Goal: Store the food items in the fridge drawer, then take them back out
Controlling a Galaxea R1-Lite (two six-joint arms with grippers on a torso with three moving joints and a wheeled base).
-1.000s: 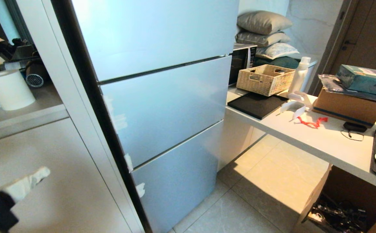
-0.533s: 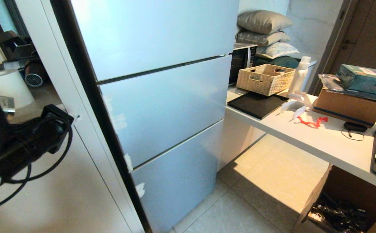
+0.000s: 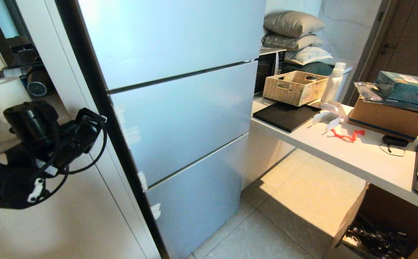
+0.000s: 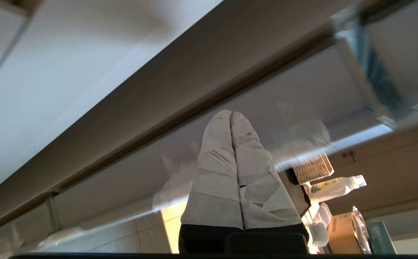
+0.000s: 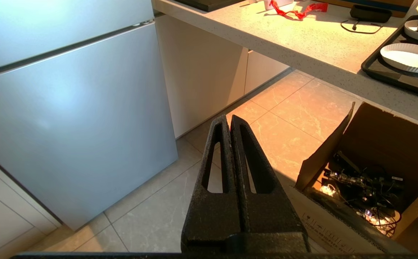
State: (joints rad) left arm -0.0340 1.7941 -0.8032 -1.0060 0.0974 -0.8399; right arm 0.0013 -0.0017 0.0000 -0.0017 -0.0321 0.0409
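Fridge (image 3: 180, 118) front shows three pale blue panels, all closed; the fridge drawer is behind the middle panel (image 3: 183, 122), not visible. No red fruit seen in any view. Left gripper (image 4: 231, 114): two tape-wrapped fingers pressed together, holding nothing, tips pointing at the fridge front close ahead of it. In the head view the left arm sits raised by the fridge's dark left edge, middle panel just beyond it. Right gripper (image 5: 229, 117): two black fingers closed flat, empty, hanging over the floor tiles (image 5: 277, 136), bottom panel off to its side, one cardboard box (image 5: 371, 172) to the other. Three pillows (image 3: 293, 36), one wicker basket (image 3: 294, 87), one white bottle (image 3: 333, 84) on the counter (image 3: 360, 158).
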